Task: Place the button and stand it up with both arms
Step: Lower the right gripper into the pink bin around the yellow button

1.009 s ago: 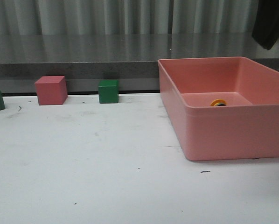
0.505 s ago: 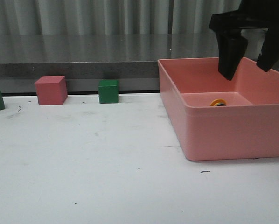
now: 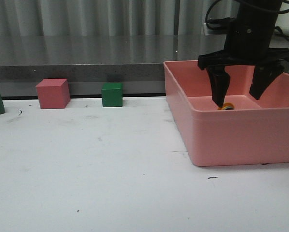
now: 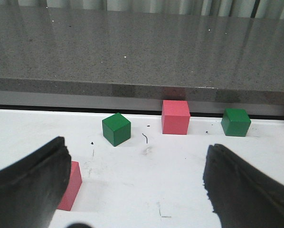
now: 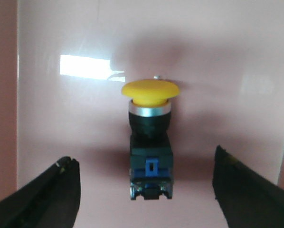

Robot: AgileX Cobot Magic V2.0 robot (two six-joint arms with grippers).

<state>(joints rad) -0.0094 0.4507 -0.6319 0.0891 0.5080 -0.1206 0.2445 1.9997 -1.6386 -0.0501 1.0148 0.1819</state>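
here, on the white table point(image 3: 86, 159), nothing of the task is done yet: the button point(image 5: 149, 142) lies on its side on the floor of the pink bin point(image 3: 231, 140), ungrasped and not yet stood up. the right gripper point(image 3: 242, 94) hangs over it inside the bin, fingers spread wide to either side of the yellow cap and touching nothing. the left gripper point(image 4: 135, 190) waits open and empty high above the table, facing the pink and green cubes point(image 4: 116, 128).

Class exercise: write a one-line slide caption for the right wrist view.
Open right gripper poised over the yellow-capped button lying on its side on the floor of the pink bin.
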